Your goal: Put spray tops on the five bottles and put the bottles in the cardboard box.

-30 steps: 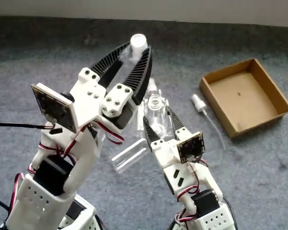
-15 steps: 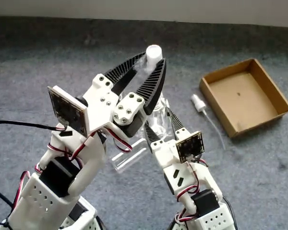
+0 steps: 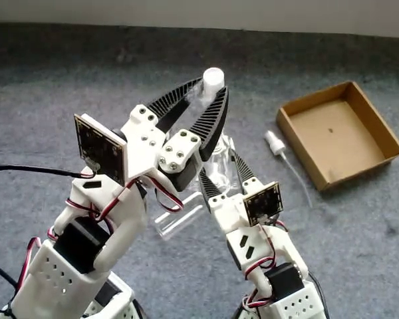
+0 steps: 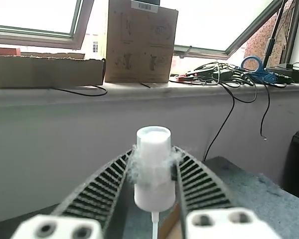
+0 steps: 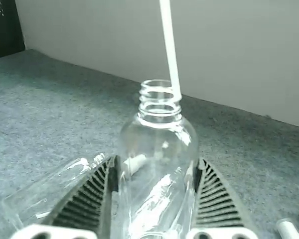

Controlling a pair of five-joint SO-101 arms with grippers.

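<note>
From the high view, the left gripper [image 3: 211,90] is raised over the middle of the grey bench [image 3: 359,226], its two black fingers pinching a white spray top [image 3: 213,78] by the collar. Just below it, the right gripper [image 3: 219,163] clasps an upright clear bottle [image 3: 223,167], which is partly hidden behind the left gripper. A second bottle [image 3: 179,219] lies on its side on the bench between the two arms. A loose spray top [image 3: 276,142] lies beside the open cardboard box [image 3: 339,136], which sits flat to the right of both arms.

In the left wrist view, the left gripper [image 4: 154,152] presses in on both sides of the spray top [image 4: 153,167], which stands upright. Its thin dip tube [image 4: 154,226] hangs straight down from the base.

In the right wrist view, the right gripper [image 5: 156,164] squeezes the body of the bottle [image 5: 157,169] between its ribbed fingers [image 5: 87,196]. The bottle stands upright with its threaded neck open. The dip tube [image 5: 169,45] comes down from above and meets the neck at its rim; whether the tip is inside cannot be told. The second bottle [image 5: 50,194] lies just beside one finger, and the loose spray top [image 5: 289,229] lies on the bench, off beyond the other finger.
</note>
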